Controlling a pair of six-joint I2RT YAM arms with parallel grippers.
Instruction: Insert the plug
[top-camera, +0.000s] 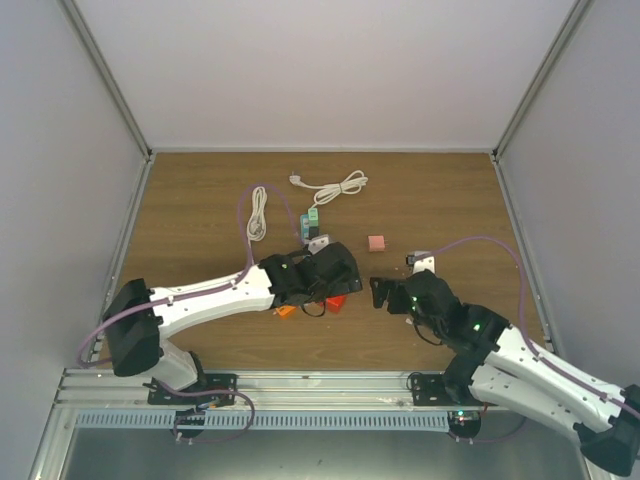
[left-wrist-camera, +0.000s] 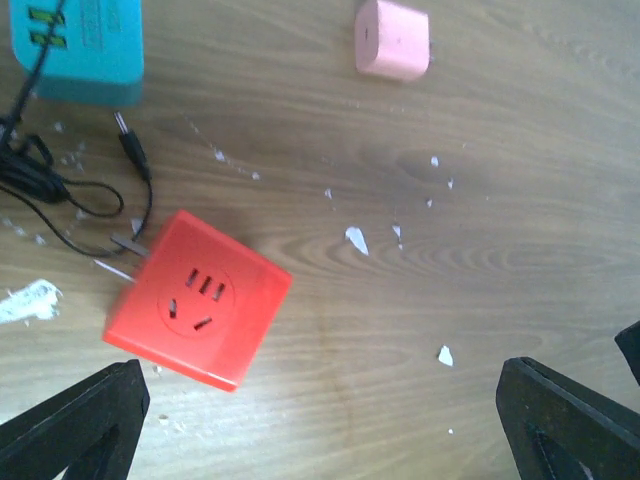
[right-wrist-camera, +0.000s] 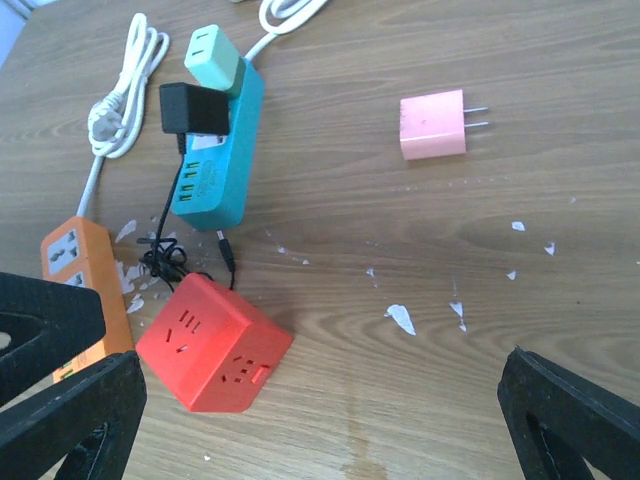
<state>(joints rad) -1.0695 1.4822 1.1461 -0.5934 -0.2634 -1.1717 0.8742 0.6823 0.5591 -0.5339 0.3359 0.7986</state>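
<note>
The plug (right-wrist-camera: 195, 108), a small black boxy adapter, sits against the socket face of the teal power strip (right-wrist-camera: 218, 160), beside a mint adapter (right-wrist-camera: 213, 58). Its prongs are hidden. Its thin black wire (right-wrist-camera: 160, 255) trails down to a tangle beside the red cube socket (right-wrist-camera: 213, 343). In the left wrist view the wire's barrel tip (left-wrist-camera: 131, 148) lies above the red cube (left-wrist-camera: 197, 297). My left gripper (left-wrist-camera: 320, 400) is open and empty, just right of the cube. My right gripper (right-wrist-camera: 320, 400) is open and empty, right of the cube. From above, the left gripper partly hides the cube (top-camera: 337, 302) and the right gripper is right of it.
A pink adapter (right-wrist-camera: 432, 125) lies prongs-right on the wooden table (right-wrist-camera: 520, 300). An orange power strip (right-wrist-camera: 85, 270) lies left of the cube. A coiled white cord (right-wrist-camera: 125, 85) lies far left; another white cord (top-camera: 330, 187) is at the back. White flecks dot the wood.
</note>
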